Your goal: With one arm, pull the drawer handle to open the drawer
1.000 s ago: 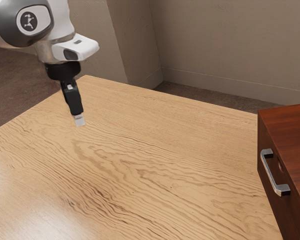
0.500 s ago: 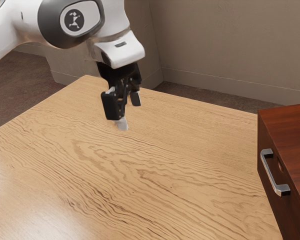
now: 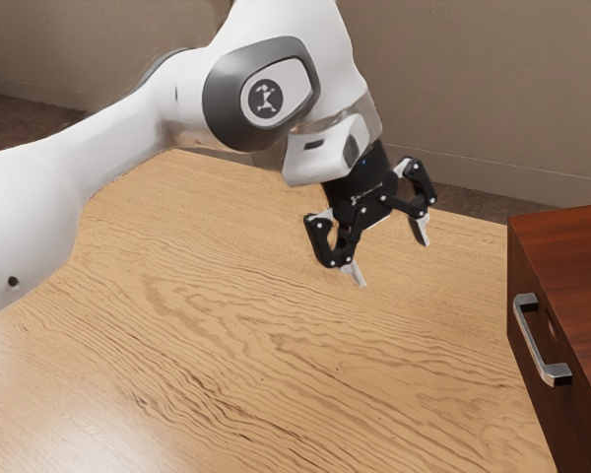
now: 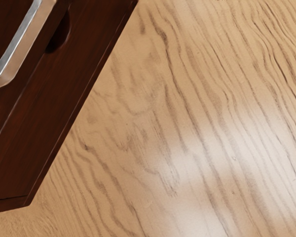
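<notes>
A dark red-brown wooden drawer unit (image 3: 571, 325) stands at the exterior view's right edge, its front carrying a silver bar handle (image 3: 539, 338). The drawer front sits flush with the cabinet. My gripper (image 3: 386, 251) hangs above the middle of the wooden table (image 3: 207, 325), open, with nothing between its fingers, well to the left of the handle. In the wrist view the drawer front (image 4: 44, 98) and the handle (image 4: 17, 42) appear ahead of the hand.
The light wood-grain table spreads wide between the gripper and the drawer unit. Beige walls and a brown floor (image 3: 473, 197) lie behind the table. My white arm (image 3: 128, 168) comes in from the exterior view's left.
My arm has swung from the table's far left corner toward the exterior view's right. The hand has turned, and the fingers now stand spread apart, nearer the drawer.
</notes>
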`<state>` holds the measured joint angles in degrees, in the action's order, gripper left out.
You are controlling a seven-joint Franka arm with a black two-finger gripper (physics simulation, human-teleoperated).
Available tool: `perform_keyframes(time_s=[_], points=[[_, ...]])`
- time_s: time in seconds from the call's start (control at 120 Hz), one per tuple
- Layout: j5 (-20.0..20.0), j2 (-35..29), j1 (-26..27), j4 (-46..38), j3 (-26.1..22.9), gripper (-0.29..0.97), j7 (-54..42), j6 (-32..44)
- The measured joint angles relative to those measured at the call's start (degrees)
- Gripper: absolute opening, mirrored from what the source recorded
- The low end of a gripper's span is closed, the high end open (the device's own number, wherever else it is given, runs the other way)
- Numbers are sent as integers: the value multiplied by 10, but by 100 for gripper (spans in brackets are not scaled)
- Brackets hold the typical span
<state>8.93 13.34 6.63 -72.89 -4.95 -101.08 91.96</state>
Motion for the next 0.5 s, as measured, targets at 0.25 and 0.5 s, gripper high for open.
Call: perform_keyframes(time_s=[0.25,0.5], points=[[47,51,5,17,-24,51,-135,81],[78,8,33,-72,-20,35,-223,141]])
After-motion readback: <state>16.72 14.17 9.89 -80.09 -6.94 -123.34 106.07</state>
